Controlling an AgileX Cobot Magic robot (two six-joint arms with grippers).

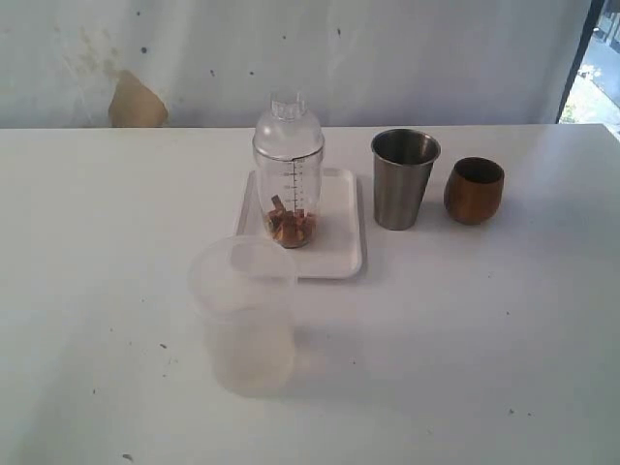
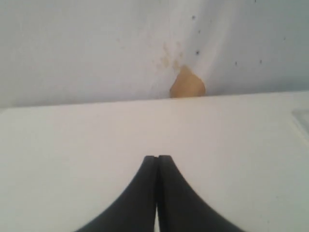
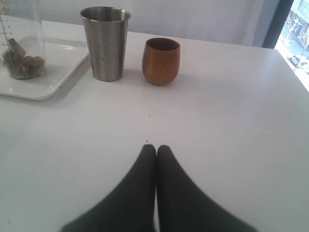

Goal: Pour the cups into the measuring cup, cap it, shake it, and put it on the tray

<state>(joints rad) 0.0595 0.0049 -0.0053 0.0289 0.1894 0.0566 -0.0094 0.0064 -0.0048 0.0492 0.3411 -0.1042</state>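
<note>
The clear measuring cup [image 1: 289, 189] stands upright on the white tray [image 1: 334, 254] with its dome cap [image 1: 288, 120] on and brown pieces at its bottom. Right of the tray stand the steel cup [image 1: 404, 178] and the brown cup [image 1: 474, 190], both upright on the table. In the right wrist view the steel cup [image 3: 105, 42] and brown cup [image 3: 161, 60] lie well ahead of my right gripper [image 3: 156, 147], which is shut on nothing. My left gripper [image 2: 157, 157] is shut and empty over bare table. Neither gripper shows in the exterior view.
A frosted plastic cup without a lid stands in front of the tray, near the table's middle. A white cloth backdrop with a tan patch [image 1: 136, 103] hangs behind the table. A window edge [image 1: 588, 68] shows at the far right.
</note>
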